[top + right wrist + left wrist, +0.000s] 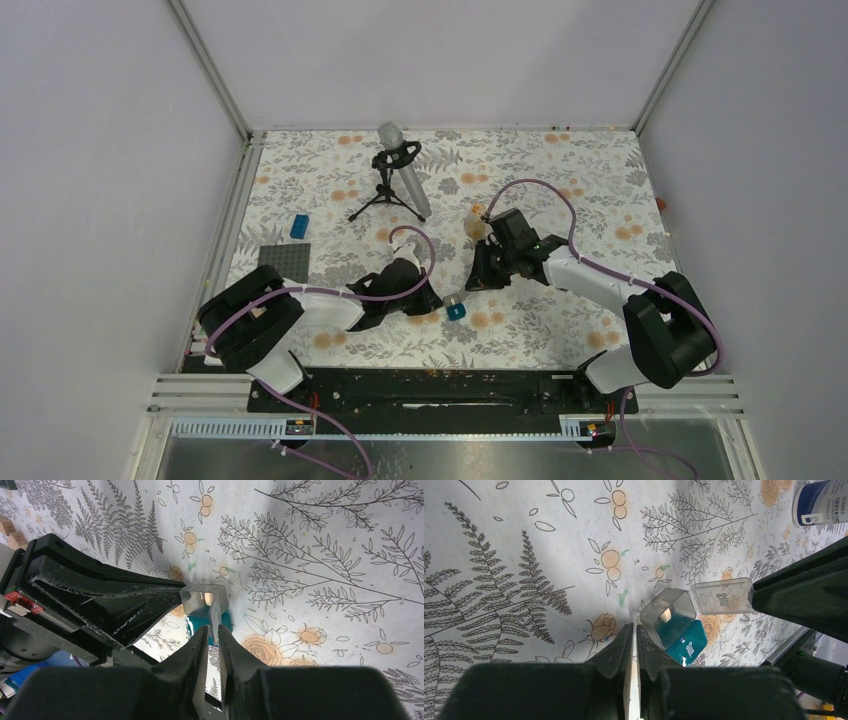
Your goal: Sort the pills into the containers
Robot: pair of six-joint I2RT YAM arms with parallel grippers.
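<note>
- The left arm lies low across the table (524, 540), reaching from its base at the near left towards the middle.
- The left pincer (634, 630) has its two fingers pressed together with nothing between them. Its tip sits just beside the left wall of the pill box (676, 630), seemingly bracing it, though I cannot tell whether it is actually touching.
- The pill box stands near the middle of the table, between the two pincers. It has a closed teal compartment and one clear compartment, which holds what looks like a small pale pill (665, 615).
- The lid (722, 596) is swung out to the right of the compartment, tilted steeply up towards the right pincer.
- The right pincer (212, 632) is clamped on the free edge of that lid, which shows edge-on between its fingertips.
- The right arm reaches in from the near right with its wrist tipped down at the box.
- A vitamin bottle (821, 502) stands further back, well apart from the box.
- Step in hand, as I judge it: working the lid of one compartment while the other arm steadies the box.
- The next move needs the box kept from sliding and the lid swung gently on its hinge. A thin flap like this could slip out of the grip.
</note>
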